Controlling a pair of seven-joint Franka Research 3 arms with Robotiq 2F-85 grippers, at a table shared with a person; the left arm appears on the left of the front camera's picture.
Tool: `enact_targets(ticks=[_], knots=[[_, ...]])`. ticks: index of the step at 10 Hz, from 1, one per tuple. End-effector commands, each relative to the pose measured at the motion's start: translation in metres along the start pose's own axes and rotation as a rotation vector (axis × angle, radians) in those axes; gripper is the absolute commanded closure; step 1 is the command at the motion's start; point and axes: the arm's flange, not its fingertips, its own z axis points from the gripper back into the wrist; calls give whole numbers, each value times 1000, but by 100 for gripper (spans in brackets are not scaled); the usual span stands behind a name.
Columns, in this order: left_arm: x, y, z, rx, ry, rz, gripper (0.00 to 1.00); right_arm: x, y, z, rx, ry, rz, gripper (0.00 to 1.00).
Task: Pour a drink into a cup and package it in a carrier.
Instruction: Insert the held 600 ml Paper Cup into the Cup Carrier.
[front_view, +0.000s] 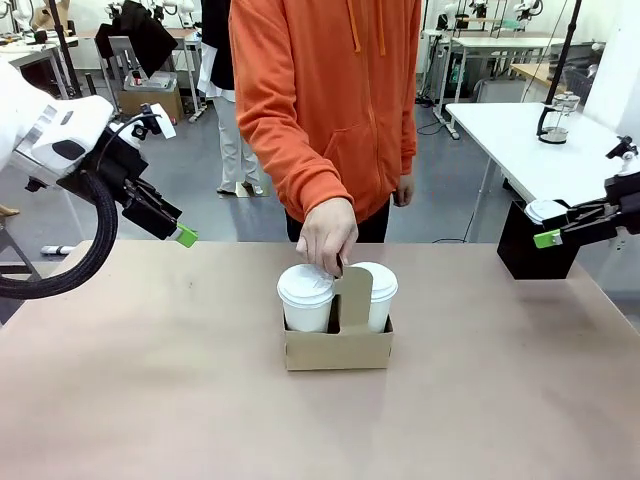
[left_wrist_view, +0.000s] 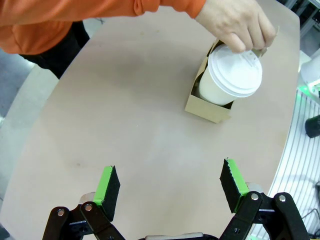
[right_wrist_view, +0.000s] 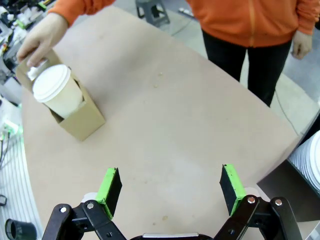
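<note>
The brown cardboard carrier (front_view: 338, 348) stands mid-table with two white lidded cups in its slots, one on the left (front_view: 306, 297) and one on the right (front_view: 375, 292). The lids hide the drink. A person's hand (front_view: 328, 235) rests on the handle panel and the left lid. My left gripper (front_view: 180, 235) hovers open at the far left, well clear of the carrier. At the far right my right gripper (front_view: 548, 238) is open, next to a black box. In the left wrist view the open gripper (left_wrist_view: 169, 172) faces the cup (left_wrist_view: 232, 75), carrier (left_wrist_view: 207, 107) and hand (left_wrist_view: 235, 20). The right wrist view has its open gripper (right_wrist_view: 170, 175), a cup (right_wrist_view: 57, 90) and the carrier (right_wrist_view: 82, 122).
A black box (front_view: 530, 255) with a white stack (front_view: 545, 210) on top sits at the table's right edge. The person in an orange hoodie (front_view: 330, 90) stands at the far side. A glass pot (front_view: 553, 120) is on a white table behind.
</note>
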Motion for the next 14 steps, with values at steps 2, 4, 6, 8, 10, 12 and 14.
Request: enact_targets(ticks=[2,4,6,8,10,12,14], knots=[[-1,1,-1,-3,-20,-6,0,0,1,1,9,3,1,0],[-1,1,-1,-3,-20,-6,0,0,1,1,9,3,1,0],[-1,1,-1,-3,-20,-6,0,0,1,1,9,3,1,0],[-1,1,-1,-3,-20,-6,0,0,1,1,9,3,1,0],[-1,1,-1,-3,-20,-6,0,0,1,1,9,3,1,0],[-1,1,-1,-3,-20,-6,0,0,1,1,9,3,1,0],[-1,1,-1,-3,-20,-6,0,0,1,1,9,3,1,0]])
